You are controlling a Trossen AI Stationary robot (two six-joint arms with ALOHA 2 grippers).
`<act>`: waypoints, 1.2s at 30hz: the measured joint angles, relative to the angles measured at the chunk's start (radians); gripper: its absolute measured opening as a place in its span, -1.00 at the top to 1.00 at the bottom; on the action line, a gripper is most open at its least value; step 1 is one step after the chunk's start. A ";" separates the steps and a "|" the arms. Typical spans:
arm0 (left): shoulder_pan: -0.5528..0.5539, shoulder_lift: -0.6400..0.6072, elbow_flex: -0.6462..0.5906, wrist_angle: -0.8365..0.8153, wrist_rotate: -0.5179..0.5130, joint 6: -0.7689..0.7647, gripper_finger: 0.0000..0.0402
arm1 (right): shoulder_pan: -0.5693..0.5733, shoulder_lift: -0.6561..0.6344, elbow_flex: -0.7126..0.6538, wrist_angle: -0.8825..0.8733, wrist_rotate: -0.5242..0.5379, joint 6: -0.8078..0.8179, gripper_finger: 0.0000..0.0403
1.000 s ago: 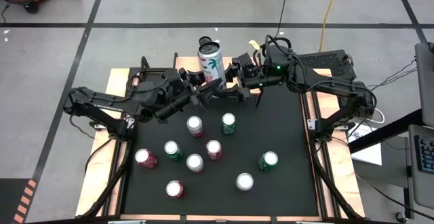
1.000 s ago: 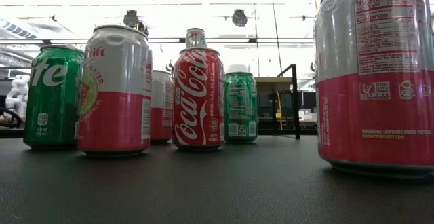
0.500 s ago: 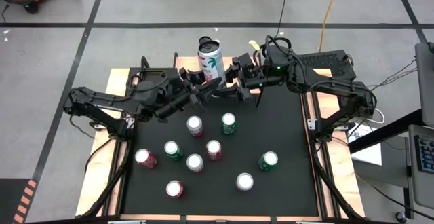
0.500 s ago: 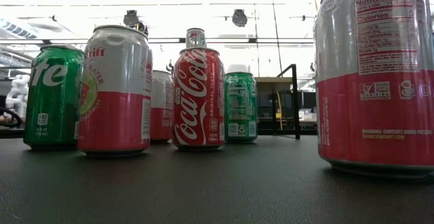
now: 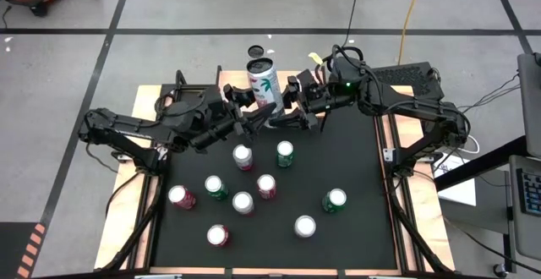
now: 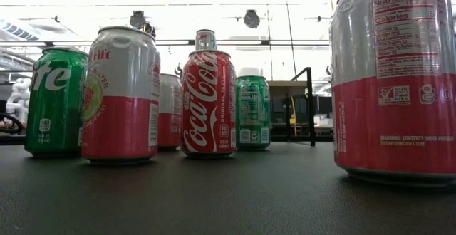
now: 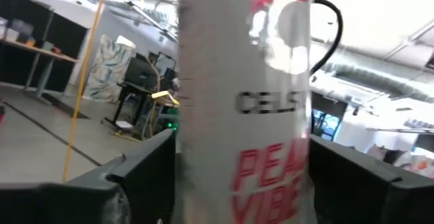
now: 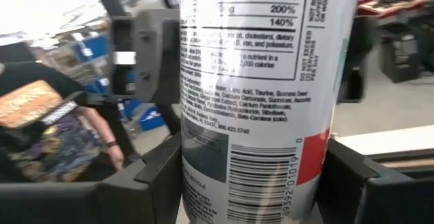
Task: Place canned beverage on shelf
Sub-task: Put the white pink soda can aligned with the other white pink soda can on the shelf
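Clearly "CELSIUS" can (image 7: 244,108), "Coca-Cola" can (image 6: 208,101)

A tall white can (image 5: 263,81) is held tilted in the air over the far edge of the black counter (image 5: 355,177), with the left pincer (image 5: 247,110) and right pincer (image 5: 286,110) meeting at its base from either side. Nine smaller cans stand scattered nearer, among them a green one (image 5: 285,153).

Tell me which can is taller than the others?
The white Celsius can at the table's far edge, between the two pincers. It is tall and slim; the cans on the mat are short.
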 joint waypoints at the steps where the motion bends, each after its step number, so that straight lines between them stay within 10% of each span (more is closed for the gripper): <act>1: 0.001 0.000 0.000 0.003 0.005 0.000 -0.69 | 0.000 -0.002 0.000 0.003 -0.004 0.006 -0.14; 18: 0.040 -0.111 0.000 -0.008 0.155 -0.038 -0.81 | -0.002 -0.002 0.000 0.005 -0.155 0.042 -0.14; 36: 0.254 -0.142 0.000 -0.117 0.671 -0.267 -0.81 | -0.002 -0.002 0.000 -0.027 -0.205 0.068 -0.15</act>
